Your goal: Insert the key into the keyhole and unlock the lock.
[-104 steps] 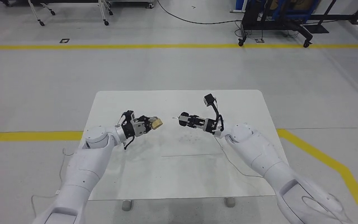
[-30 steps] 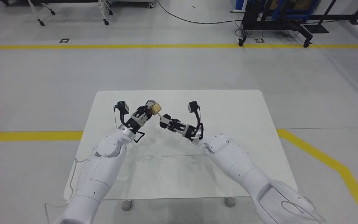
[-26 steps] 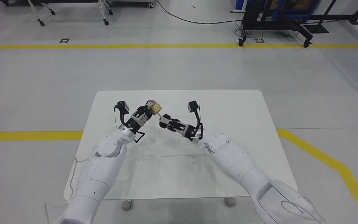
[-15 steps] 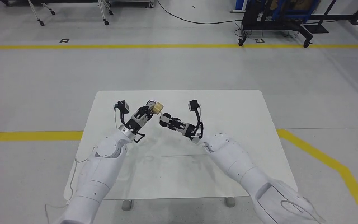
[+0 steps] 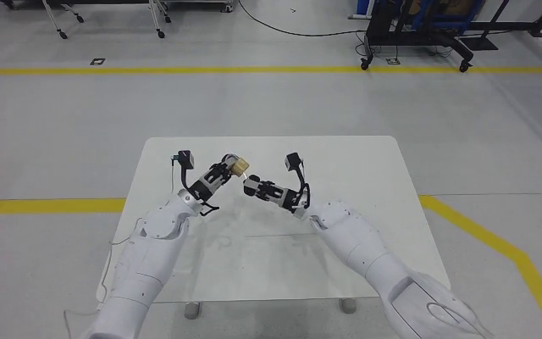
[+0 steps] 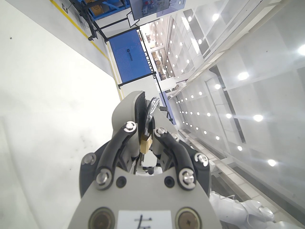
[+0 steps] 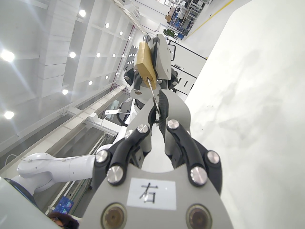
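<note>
Left gripper (image 5: 225, 166) is up over the far-middle part of the white table (image 5: 364, 169). Its jaws are closed narrow on the brass lock (image 5: 240, 162), and the lock body sticks out past the fingertips toward the other arm. Lock is off the table, held in the air. Key (image 7: 153, 95) is just right of it, a thin silver blade with its tip touching the lock's end face at the keyhole; can't tell how deep it sits. Right gripper (image 5: 252, 182) is just beside, jaws pinched nearly closed on the key's head, pointing at the lock. Gripper tips almost meet.
</note>
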Robot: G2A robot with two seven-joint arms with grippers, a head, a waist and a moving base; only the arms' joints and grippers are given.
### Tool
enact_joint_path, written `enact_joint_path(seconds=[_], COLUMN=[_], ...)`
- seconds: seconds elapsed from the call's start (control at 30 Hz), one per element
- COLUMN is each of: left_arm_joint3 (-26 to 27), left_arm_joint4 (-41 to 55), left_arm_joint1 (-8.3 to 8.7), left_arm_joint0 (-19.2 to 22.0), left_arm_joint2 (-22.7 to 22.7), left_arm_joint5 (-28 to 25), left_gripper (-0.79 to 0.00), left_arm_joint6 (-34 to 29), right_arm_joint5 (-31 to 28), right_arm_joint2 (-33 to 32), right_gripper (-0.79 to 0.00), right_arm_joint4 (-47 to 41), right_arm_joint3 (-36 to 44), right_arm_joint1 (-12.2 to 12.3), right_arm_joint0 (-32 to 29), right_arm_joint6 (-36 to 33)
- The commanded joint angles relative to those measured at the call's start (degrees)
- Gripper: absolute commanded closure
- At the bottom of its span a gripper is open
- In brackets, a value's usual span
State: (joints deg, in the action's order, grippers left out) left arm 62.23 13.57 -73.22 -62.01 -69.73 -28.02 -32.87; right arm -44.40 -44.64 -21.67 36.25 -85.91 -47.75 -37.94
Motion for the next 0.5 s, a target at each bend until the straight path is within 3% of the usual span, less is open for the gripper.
enact_joint_path(seconds=[0.0, 0.47], left_arm_joint3=[0.40, 1.30], left_arm_joint4=[-2.12, -7.83], left_arm_joint1=[0.05, 0.19], left_arm_joint0=[-0.29, -0.90], left_arm_joint2=[0.14, 0.71], left_arm_joint5=[-0.74, -1.60], left_gripper=[0.000, 0.000], left_arm_joint6=[0.93, 3.34], right_arm_joint5=[1.04, 3.46], right_arm_joint2=[-0.35, -2.09], right_gripper=[0.000, 0.000], right_arm_joint4=[-0.63, 1.21], right_arm_joint3=[0.34, 1.46], right_arm_joint1=[0.11, 0.56], right_arm_joint0=[-0.22, -1.02], right_arm_joint6=[-1.51, -1.85])
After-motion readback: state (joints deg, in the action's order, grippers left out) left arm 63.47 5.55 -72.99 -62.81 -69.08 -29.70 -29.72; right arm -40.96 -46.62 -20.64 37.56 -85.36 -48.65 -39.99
